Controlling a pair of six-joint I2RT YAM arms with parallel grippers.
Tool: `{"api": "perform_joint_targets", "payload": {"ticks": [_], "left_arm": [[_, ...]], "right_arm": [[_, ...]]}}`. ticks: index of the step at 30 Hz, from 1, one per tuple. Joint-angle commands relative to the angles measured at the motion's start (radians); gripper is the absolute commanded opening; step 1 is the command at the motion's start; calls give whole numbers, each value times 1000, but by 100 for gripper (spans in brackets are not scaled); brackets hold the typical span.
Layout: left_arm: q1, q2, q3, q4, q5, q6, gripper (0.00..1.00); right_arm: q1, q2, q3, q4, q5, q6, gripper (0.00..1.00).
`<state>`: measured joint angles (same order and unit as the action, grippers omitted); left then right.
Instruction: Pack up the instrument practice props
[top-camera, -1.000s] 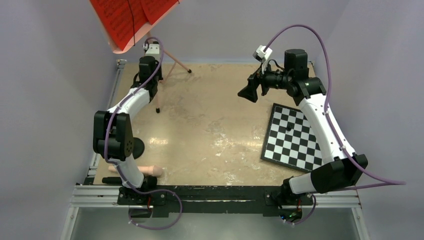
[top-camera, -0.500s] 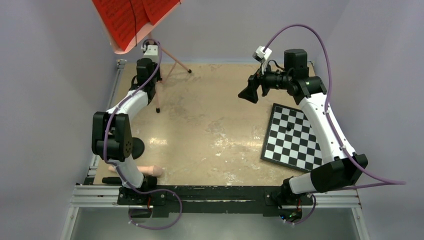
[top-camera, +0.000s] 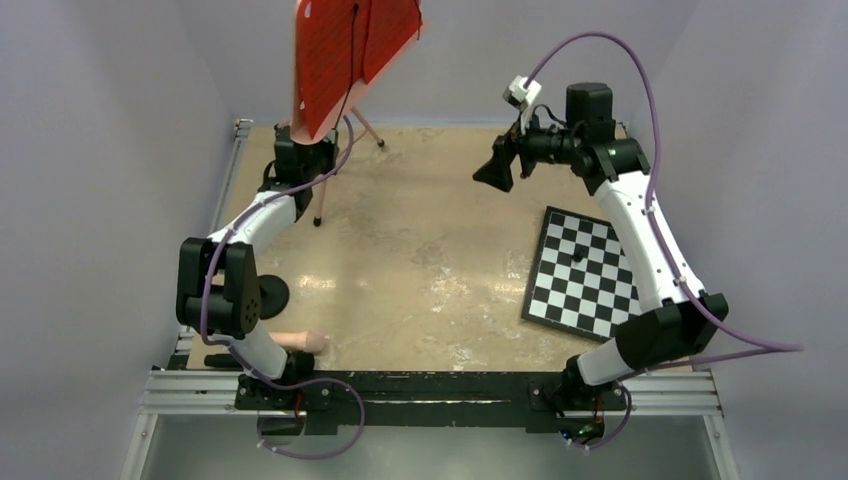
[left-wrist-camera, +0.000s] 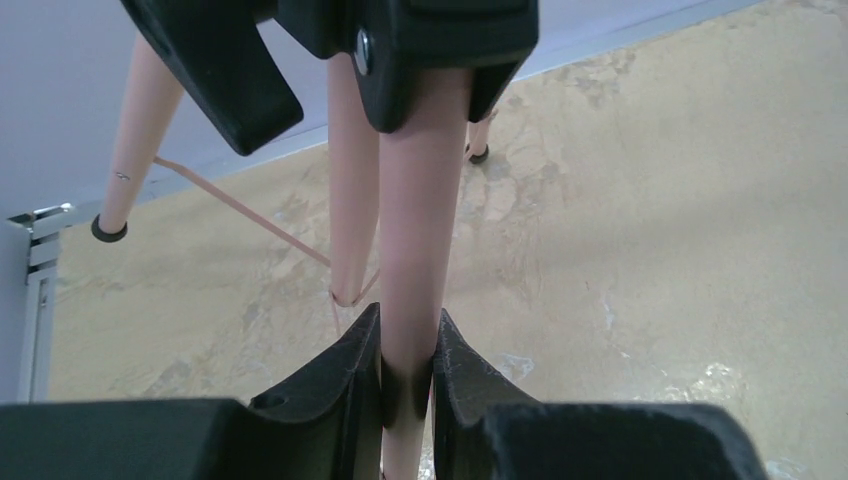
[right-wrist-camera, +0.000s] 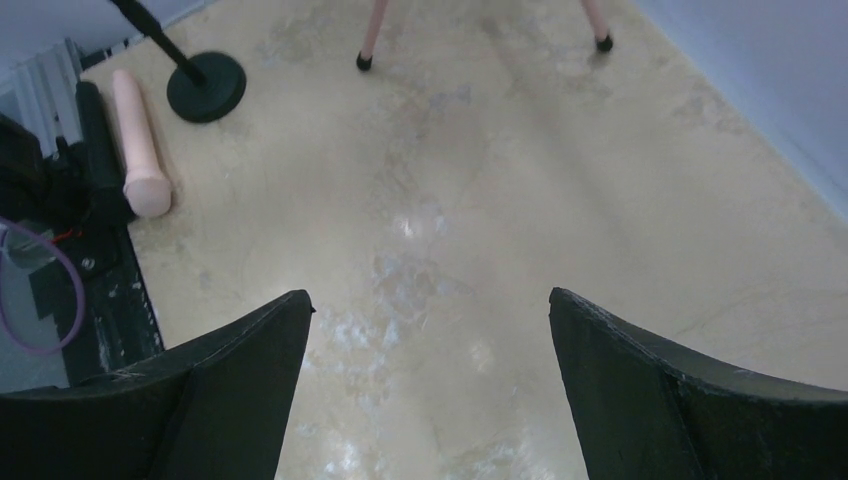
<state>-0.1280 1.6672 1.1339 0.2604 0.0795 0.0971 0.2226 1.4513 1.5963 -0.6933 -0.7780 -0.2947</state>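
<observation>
The pink music stand (left-wrist-camera: 420, 230) stood in the far left corner of the counter (top-camera: 430, 250), close to both the left wall and the back wall. Its desk rose above the left arm and carried the red sheet-music pages (top-camera: 340, 50), which leaned over toward the right. One tripod foot sat close to the metal rail at the far left corner. Another foot reached toward the back edge, and a third pointed nearer, into the counter.

The left gripper (left-wrist-camera: 408, 350) was closed tight on the stand's upright pole, one finger pressed on either side, with the spread leg tubes just behind it.

The pink rod (top-camera: 300, 342) lay flat along the near edge, by the left arm's base, with its rounded end pointing right. The black round base (top-camera: 270, 293) sat just beyond it, apart from it, with a thin dark stem rising from it in the right wrist view.

A broad stretch of bare counter separated the stand from the right side. There the right gripper (right-wrist-camera: 428, 298) hung in the air with its jaws spread wide, holding nothing and aimed left across that bare stretch. The checkerboard (top-camera: 585, 275) lay at an angle close to the right edge, beneath the right arm.
</observation>
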Motion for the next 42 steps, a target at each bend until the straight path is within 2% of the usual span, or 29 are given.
{"api": "perform_joint_targets", "payload": {"ticks": [1,5,9,15,24,28,34,42], "left_arm": [[71,28,73,-124,80,-189,0],[80,28,92,-145,115,-201,0],[80,17,78,-134,165,-195,0],[91,-3,70,-110,300,-251,0],[73,-41,65,-121,445,-359,0],[60,-54,64,-114,509,-411,0],[15,-85,8,-96,568,-411,0],[-33,-127,-64,-75,598,-465,0]], "right_arm": [[11,136,314,68,-13,7,93],[59,312,709,-63,-18,-73,93],[107,378,826,30,-12,-24,95],[125,359,727,129,1,62,95],[125,261,543,164,7,72,95],[125,244,517,166,8,69,95],[125,232,493,162,5,71,95],[118,197,468,153,19,67,95]]}}
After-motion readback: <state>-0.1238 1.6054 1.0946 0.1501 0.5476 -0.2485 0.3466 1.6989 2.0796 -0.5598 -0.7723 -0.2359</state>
